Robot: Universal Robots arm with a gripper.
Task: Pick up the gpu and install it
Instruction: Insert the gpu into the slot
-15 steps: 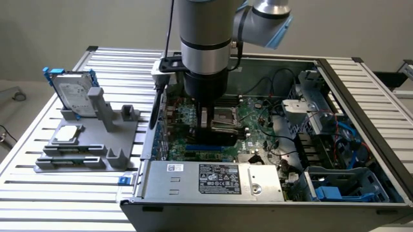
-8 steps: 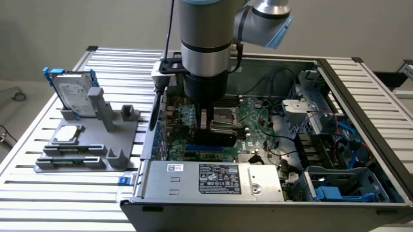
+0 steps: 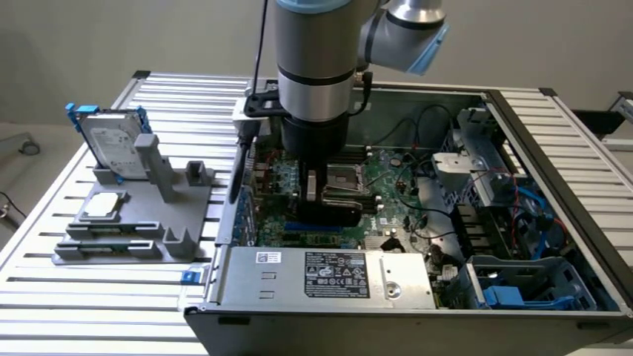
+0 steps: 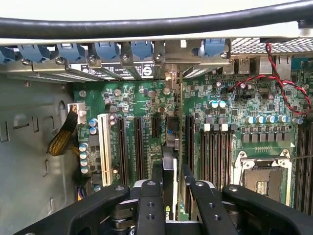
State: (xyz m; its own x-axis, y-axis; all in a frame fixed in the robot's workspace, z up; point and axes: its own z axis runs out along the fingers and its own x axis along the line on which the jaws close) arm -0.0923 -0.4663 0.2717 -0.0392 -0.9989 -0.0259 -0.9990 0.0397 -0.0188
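The gpu, thin and edge-on, sits clamped in the pincer.

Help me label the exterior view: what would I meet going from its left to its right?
hard drive in its blue frame → end effector, shut on the gpu above the motherboard → blue drive caddy

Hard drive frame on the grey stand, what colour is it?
Blue; the hard drive frame shows best in the exterior view.
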